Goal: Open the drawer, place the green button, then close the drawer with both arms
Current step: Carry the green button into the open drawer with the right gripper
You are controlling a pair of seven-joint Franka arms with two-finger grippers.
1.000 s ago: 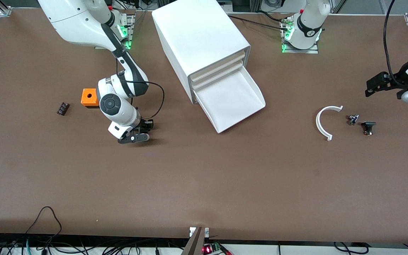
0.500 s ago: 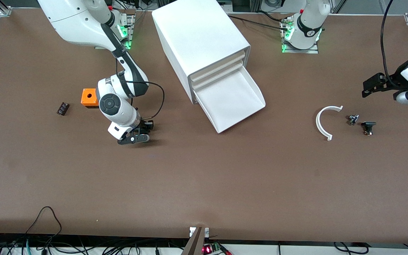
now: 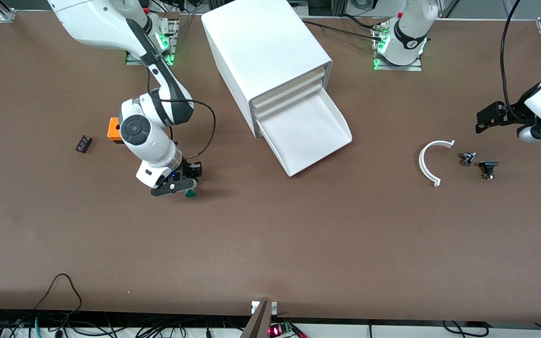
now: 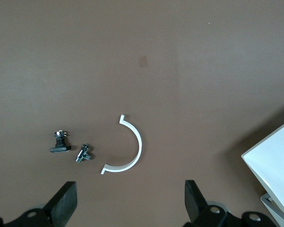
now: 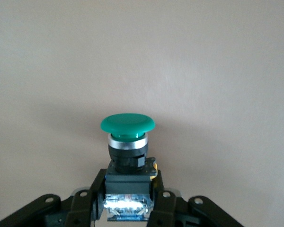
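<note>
The right claw (image 3: 182, 184) is clamped on the button (image 3: 189, 193), its fingers (image 5: 95, 198) pinching the black blocky body while the round green cap sticks out past the fingertips. The right claw hangs low over bare table (image 3: 270, 244), toward the right arm's end from the cabinet (image 3: 265, 61). In the right wrist view the button (image 5: 128, 151) stands out of the right claw (image 5: 128, 201) against plain brown table, cap outermost.

The drawer (image 3: 305, 134), a lower one of the cabinet's trays, is pulled out in front of the cabinet, its sloped lip toward the front camera. The trays above it sit pushed in.

The orange box (image 3: 112, 129) lies on the table toward the right arm's end from the cabinet, partly hidden by the right arm, with a small black part (image 3: 83, 143) beside it.

The left claw (image 3: 489, 117) waits in the air with its fingers (image 4: 64, 203) spread apart, toward the left arm's end from the cabinet, over the table near a white curved piece (image 3: 431, 159), a small metal fitting (image 3: 467, 158) and a black part (image 3: 488, 168)
</note>
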